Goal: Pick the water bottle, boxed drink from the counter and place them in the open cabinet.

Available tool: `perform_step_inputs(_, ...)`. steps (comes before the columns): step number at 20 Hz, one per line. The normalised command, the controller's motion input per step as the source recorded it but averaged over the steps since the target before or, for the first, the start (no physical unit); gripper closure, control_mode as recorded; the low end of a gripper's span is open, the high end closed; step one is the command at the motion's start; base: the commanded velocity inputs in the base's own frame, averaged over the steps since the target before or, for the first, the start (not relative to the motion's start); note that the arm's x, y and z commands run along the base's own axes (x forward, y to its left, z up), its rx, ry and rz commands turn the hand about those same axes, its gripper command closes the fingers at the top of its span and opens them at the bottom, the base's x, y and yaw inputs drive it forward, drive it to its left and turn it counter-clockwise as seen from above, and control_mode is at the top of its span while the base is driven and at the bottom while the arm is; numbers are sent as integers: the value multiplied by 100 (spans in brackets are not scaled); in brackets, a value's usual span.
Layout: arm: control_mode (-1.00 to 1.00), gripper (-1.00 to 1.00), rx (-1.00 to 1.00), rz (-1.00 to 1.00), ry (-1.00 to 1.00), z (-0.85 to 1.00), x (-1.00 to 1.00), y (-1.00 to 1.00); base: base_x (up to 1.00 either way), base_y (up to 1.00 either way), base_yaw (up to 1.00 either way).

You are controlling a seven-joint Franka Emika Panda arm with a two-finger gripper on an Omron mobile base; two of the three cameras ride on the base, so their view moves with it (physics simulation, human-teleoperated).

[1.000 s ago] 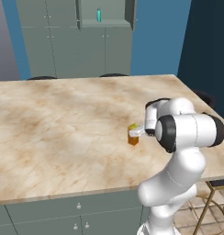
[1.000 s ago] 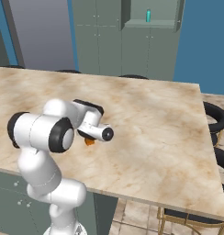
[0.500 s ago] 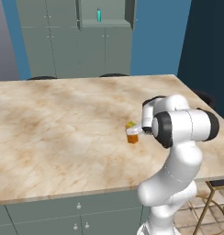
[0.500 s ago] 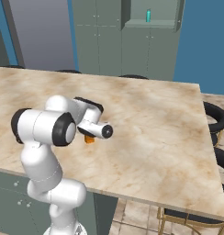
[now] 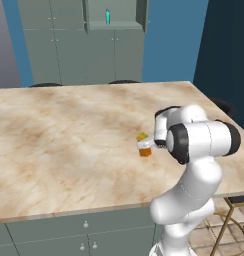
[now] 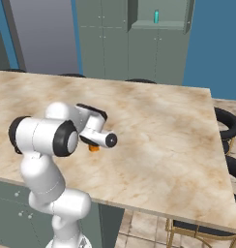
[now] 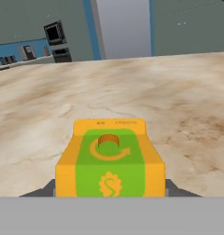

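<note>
Boxed drink [image 7: 110, 163], a small orange rectangular carton with a yellow-green top, sits near the front right part of the counter [image 5: 69, 145], a large beige-and-brown marbled stone slab with grey-green drawer fronts and small round knobs below it. In the hand view the carton's top faces the camera: a green panel carries an orange circular arrow around a round orange cap and, lower down, a small orange sun-like emblem with a curved mark inside. A line of tiny print runs along the orange edge above the panel, too small to read.

Two-finger gripper [image 7: 110, 189] of the white arm pinches the carton, one dark finger tip [image 7: 46, 189] showing on each side of it. From the left base view the carton [image 5: 144, 145] pokes out beside the white hand; from the right base view just a sliver of orange [image 6: 94, 148] shows under the wrist.

Water bottle [image 5: 108, 17], a small slim teal cylinder, stands upright on a shelf inside the open cabinet [image 5: 139, 15], a tall grey-green cupboard across the room, well apart from the counter. The right base view shows the same bottle [image 6: 156, 16] in that recess [image 6: 139, 19].

Dark round stools [image 6: 230, 127] stand along the counter's right side, and a gold-legged one [image 5: 229, 220] is near the arm's base. The marbled top around the carton is bare.
</note>
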Motion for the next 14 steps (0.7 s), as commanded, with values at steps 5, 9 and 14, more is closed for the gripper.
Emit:
perform_step_inputs(5, -100, 100, 0, 0, 3, 19, -17, 0, 0, 0, 0)
perform_step_inputs(9, -100, 100, 0, 1, 0, 34, -24, 0, 0, 0, 0)
perform_step_inputs(14, -100, 100, 1, 10, 0, 44, -36, -4, 0, 0, 0)
